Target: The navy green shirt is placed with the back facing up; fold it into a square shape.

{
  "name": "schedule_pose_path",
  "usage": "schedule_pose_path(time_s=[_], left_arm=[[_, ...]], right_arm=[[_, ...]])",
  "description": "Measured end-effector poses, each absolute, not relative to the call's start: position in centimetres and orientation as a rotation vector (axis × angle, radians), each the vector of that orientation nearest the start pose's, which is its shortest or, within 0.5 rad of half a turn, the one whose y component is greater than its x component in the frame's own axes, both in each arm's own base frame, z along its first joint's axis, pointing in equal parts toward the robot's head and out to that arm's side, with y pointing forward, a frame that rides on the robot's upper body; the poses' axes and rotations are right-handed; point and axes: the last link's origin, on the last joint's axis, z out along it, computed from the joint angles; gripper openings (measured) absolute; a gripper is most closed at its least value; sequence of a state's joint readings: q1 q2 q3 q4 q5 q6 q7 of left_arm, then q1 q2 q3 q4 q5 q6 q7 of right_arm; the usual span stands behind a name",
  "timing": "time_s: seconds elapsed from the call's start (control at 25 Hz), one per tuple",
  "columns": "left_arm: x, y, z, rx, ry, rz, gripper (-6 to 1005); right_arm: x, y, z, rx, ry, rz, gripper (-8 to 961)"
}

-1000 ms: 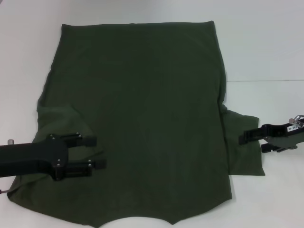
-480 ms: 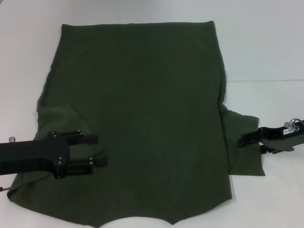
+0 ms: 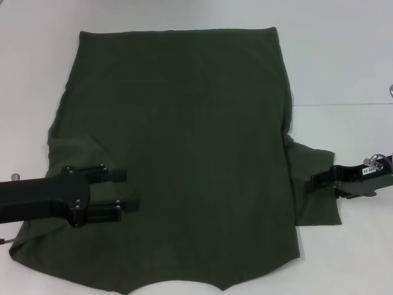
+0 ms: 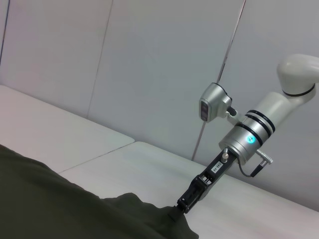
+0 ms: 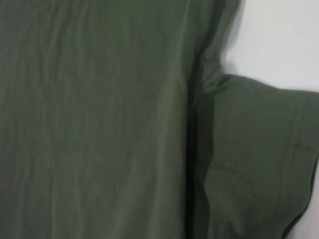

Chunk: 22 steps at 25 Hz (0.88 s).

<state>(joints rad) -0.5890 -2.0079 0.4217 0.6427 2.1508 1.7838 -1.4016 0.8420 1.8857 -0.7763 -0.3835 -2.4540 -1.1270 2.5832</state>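
The navy green shirt (image 3: pixel 184 141) lies spread flat on the white table, plain side up, hem at the far side and collar at the near edge. My left gripper (image 3: pixel 127 190) hovers open over the shirt's left sleeve area, with both fingers pointing toward the shirt's middle. At the outer edge of the right sleeve (image 3: pixel 316 212) is my right gripper (image 3: pixel 312 182), its tip low against the fabric. The left wrist view shows the shirt (image 4: pixel 50 199) with the right gripper (image 4: pixel 180 203) at the cloth's edge. Body and sleeve of the shirt (image 5: pixel 99 124) fill the right wrist view.
The white table (image 3: pixel 344 61) surrounds the shirt on the far, left and right sides. A table seam (image 3: pixel 344 104) runs across at the right. A pale wall (image 4: pixel 149 59) stands behind the table.
My left gripper has shifted slightly away from me over the left sleeve, still open. The right gripper has moved a little toward me along the right sleeve. The shirt lies as before.
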Motion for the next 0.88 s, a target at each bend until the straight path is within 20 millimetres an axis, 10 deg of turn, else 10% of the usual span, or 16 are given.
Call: schedule_pose_path(time_s=[0.88], left_arm=[[-26.31,32.95,4.45,-2.734,-0.626,-0.820,785]], right_arm=[[28.58,42.02,2.37,-2.041,1.804,0.091,375]])
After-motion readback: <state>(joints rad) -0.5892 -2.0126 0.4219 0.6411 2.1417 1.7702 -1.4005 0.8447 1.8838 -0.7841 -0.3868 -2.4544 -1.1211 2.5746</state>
